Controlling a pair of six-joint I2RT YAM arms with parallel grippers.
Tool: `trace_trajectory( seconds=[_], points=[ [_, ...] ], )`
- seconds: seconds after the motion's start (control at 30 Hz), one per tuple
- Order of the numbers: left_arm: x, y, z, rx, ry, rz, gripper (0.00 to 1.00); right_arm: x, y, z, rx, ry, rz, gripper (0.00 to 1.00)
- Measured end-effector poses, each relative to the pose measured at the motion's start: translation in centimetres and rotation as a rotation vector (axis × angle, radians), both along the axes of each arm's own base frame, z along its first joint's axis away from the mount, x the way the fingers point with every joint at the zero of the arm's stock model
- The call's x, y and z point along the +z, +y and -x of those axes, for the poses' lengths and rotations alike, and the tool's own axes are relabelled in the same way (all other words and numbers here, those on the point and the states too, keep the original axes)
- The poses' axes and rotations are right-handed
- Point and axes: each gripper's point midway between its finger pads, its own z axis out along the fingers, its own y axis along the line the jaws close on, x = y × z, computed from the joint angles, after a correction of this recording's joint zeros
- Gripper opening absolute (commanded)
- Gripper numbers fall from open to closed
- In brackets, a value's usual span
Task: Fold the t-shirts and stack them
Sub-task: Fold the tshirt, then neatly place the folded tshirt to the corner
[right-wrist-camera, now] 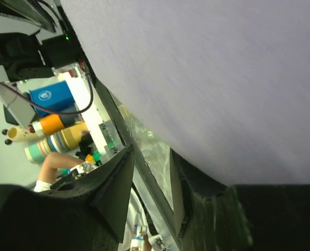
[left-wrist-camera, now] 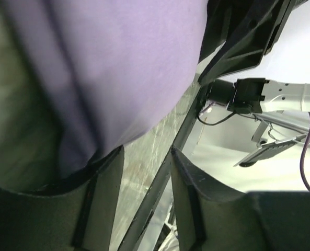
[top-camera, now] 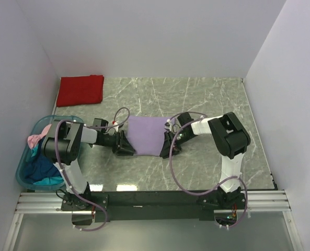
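A light purple t-shirt (top-camera: 147, 134), folded to a rough rectangle, lies on the marble table (top-camera: 207, 99) between the two arms. My left gripper (top-camera: 126, 148) sits at its near left edge and my right gripper (top-camera: 167, 151) at its near right edge. In the left wrist view the left gripper (left-wrist-camera: 147, 151) is open, bare table shows in the gap, and the purple cloth (left-wrist-camera: 118, 68) rests against one finger. The right gripper (right-wrist-camera: 150, 150) is open too, with the shirt (right-wrist-camera: 222, 78) lying along one finger. A folded red t-shirt (top-camera: 81, 90) lies at the far left corner.
A translucent teal tub (top-camera: 24, 175) stands at the left edge, holding pink (top-camera: 36, 139), dark blue (top-camera: 41, 166) and teal cloth. White walls close in the table on three sides. The arms' mounting rail (top-camera: 155, 198) runs along the near edge.
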Motion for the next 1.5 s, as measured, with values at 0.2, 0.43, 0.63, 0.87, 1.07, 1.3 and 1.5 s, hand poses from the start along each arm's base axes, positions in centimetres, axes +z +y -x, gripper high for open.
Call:
trace_trajectory(
  seconds=[0.2, 0.43, 0.63, 0.87, 1.07, 1.3, 1.5],
  points=[
    [1.4, 1.8, -0.9, 0.024, -0.081, -0.036, 0.56, 0.5, -2.5, -1.3, -0.043, -0.012, 0.025, 0.44],
    [9.6, 5.2, -4.5, 0.136, -0.403, -0.079, 0.87, 6.8, -1.8, -5.7, -0.044, -0.350, 0.097, 0.63],
    [17.3, 10.5, -8.6, 0.321, -0.625, -0.192, 1.00, 12.9, 4.2, -6.7, 0.068, -0.758, 0.155, 0.62],
    [19.6, 16.2, -10.6, 0.502, -0.634, -0.356, 0.99, 11.8, 11.1, -4.7, 0.221, -0.980, 0.300, 0.53],
    [16.9, 17.1, -9.5, 0.539, -0.541, -0.431, 0.99, 7.7, 14.1, -2.7, 0.371, -1.044, 0.411, 0.47],
    [15.0, 17.6, -8.7, 0.554, -0.470, -0.476, 0.99, 3.9, 16.1, -0.8, 0.488, -1.038, 0.472, 0.43],
    [14.3, 18.0, -8.8, 0.567, -0.444, -0.499, 0.99, 2.9, 16.8, -0.9, 0.501, -1.035, 0.492, 0.42]
  ],
)
